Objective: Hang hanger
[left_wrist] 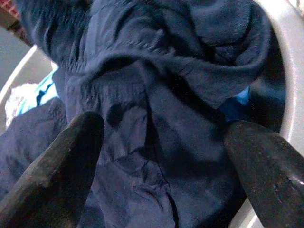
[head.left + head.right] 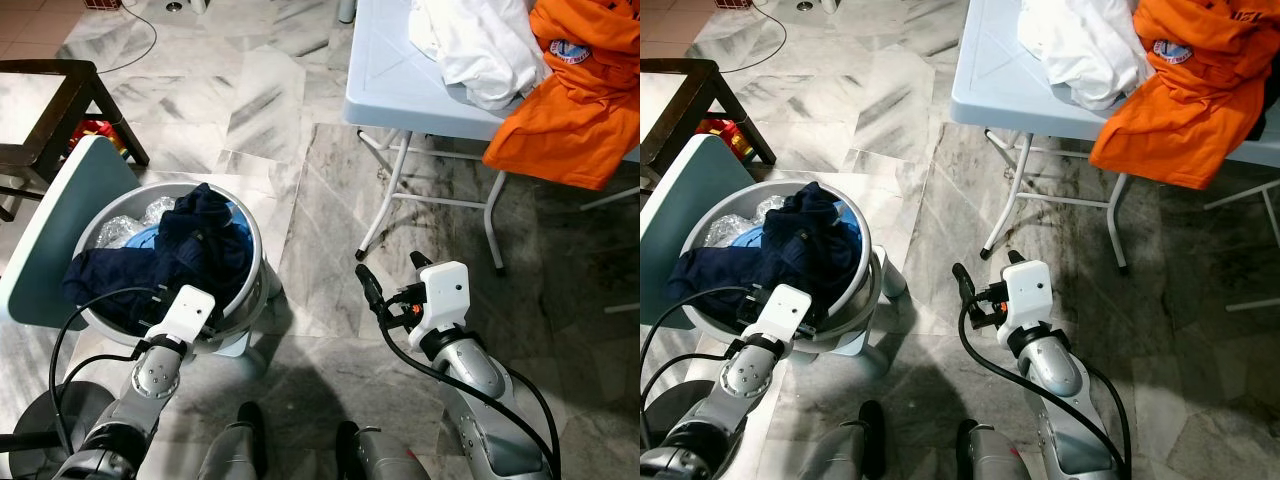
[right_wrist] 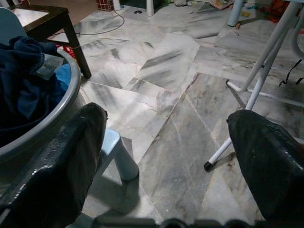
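Note:
A grey round laundry basket sits on a pale blue stool at my lower left, heaped with navy clothes over something light blue. My left gripper hangs open just over the basket's near rim, its fingers spread above the navy cloth and holding nothing. My right gripper is open and empty above the marble floor, well to the right of the basket and pointing toward the table's white leg.
A pale blue folding table stands at the upper right with an orange shirt hanging over its edge and a white garment. A dark wooden table stands upper left. A cable lies on the floor.

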Robot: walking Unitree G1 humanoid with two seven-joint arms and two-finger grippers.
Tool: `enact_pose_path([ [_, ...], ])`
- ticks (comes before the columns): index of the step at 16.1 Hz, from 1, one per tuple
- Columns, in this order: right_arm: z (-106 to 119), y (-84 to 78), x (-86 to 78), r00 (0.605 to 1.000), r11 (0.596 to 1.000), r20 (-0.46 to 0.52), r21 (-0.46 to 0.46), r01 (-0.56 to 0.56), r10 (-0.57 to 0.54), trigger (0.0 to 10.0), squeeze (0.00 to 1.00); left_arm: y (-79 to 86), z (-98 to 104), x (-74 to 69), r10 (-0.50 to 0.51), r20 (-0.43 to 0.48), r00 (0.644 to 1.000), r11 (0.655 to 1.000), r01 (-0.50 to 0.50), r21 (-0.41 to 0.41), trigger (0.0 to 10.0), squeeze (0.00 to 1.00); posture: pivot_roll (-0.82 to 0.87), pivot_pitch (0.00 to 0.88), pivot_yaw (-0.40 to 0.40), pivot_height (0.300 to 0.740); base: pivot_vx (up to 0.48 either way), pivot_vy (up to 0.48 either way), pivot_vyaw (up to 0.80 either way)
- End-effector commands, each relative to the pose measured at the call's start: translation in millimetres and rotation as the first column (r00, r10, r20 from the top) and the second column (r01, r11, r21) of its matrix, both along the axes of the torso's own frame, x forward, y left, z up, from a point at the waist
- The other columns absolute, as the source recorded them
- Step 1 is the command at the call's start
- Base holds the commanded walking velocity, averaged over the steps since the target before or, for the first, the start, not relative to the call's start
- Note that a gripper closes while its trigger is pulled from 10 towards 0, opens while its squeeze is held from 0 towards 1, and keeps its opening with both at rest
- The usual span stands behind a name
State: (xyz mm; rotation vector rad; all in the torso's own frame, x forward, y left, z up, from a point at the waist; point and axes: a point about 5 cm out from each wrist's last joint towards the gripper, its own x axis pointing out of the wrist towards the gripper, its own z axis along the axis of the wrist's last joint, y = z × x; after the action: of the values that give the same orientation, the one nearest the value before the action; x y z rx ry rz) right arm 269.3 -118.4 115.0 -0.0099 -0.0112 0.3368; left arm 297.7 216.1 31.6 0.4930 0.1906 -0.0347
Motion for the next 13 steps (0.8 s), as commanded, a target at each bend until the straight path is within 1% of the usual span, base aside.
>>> enact_pose_path([
  [1,0,-0.3,-2.7,1.000,1.000,-0.010,0.001,0.011,-0.011,10.0,0.00,-0.7,-8,-3.5,0.054,-0.034,0.998,0.992,-0.058,-0.115,10.0,0.00,-0.10,0.308,-0.043,0.740,0.000,0.000,0.00],
  [2,0,0.9,-2.7,1.000,1.000,-0.010,0.003,0.006,-0.006,10.0,0.00,-2.4,-6,-0.9,0.069,-0.034,0.997,0.984,-0.074,-0.162,10.0,0.00,-0.10,0.308,-0.045,0.740,0.000,0.000,0.00],
  [4,0,1.1,-3.0,1.000,1.000,-0.011,0.000,0.000,0.000,10.0,0.00,-7.5,-4,4.1,0.078,-0.038,0.996,0.976,-0.084,-0.202,10.0,0.00,-0.11,0.308,-0.053,0.740,0.000,0.000,0.00],
  [5,0,0.4,-3.3,1.000,1.000,-0.012,-0.002,0.000,0.000,10.0,0.00,-10.4,-5,5.6,0.068,-0.045,0.997,0.975,-0.076,-0.208,9.0,0.00,-0.12,0.303,-0.054,0.740,0.000,0.000,0.00],
  [6,0,-0.2,-2.6,1.000,1.000,-0.011,-0.006,0.000,0.000,10.0,0.00,-13.9,-4,7.2,0.040,-0.047,0.998,0.977,-0.049,-0.209,2.1,0.00,-0.12,0.303,-0.054,0.740,0.000,0.000,0.00],
  [7,1,-1.4,-1.1,1.000,1.000,-0.007,-0.010,0.003,-0.003,10.0,0.00,-16.3,-2,9.2,0.020,-0.046,0.999,0.977,-0.029,-0.213,0.0,0.00,-0.12,0.300,-0.053,0.740,0.000,0.000,0.00],
  [8,2,-2.0,-0.1,1.000,1.000,-0.003,-0.011,0.005,-0.005,10.0,0.00,-17.4,-1,10.8,0.005,-0.046,0.999,0.979,-0.014,-0.202,0.0,0.00,-0.13,0.295,-0.052,0.740,0.000,0.000,0.00],
  [9,3,-2.6,0.8,1.000,1.000,0.000,-0.012,0.008,-0.008,10.0,0.00,-19.1,0,12.3,-0.015,-0.050,0.999,0.983,0.005,-0.185,0.4,0.00,-0.13,0.295,-0.052,0.740,0.000,0.000,0.00],
  [10,3,-3.0,1.5,1.000,1.000,0.001,-0.012,0.015,-0.015,10.0,0.00,-22.1,-3,12.5,-0.031,-0.079,0.996,0.986,0.017,-0.168,10.0,0.00,-0.13,0.286,-0.039,0.740,0.000,0.000,0.00],
  [11,3,-2.9,1.6,1.000,1.000,0.003,-0.011,0.018,-0.018,10.0,0.00,-22.3,-5,11.9,-0.028,-0.096,0.995,0.987,0.012,-0.162,4.9,0.00,-0.13,0.285,-0.037,0.740,0.000,0.000,0.00],
  [12,3,-2.3,1.5,1.000,1.000,0.004,-0.010,0.020,-0.020,10.0,0.00,-22.2,-6,11.7,-0.027,-0.104,0.994,0.987,0.010,-0.160,0.0,0.00,-0.13,0.283,-0.035,0.740,0.000,0.000,0.00],
  [13,3,-2.0,1.5,1.000,1.000,0.004,-0.009,0.021,-0.021,10.0,0.00,-22.1,-6,11.6,-0.026,-0.107,0.994,0.988,0.009,-0.157,0.0,0.00,-0.13,0.283,-0.035,0.740,0.000,0.000,0.00],
])
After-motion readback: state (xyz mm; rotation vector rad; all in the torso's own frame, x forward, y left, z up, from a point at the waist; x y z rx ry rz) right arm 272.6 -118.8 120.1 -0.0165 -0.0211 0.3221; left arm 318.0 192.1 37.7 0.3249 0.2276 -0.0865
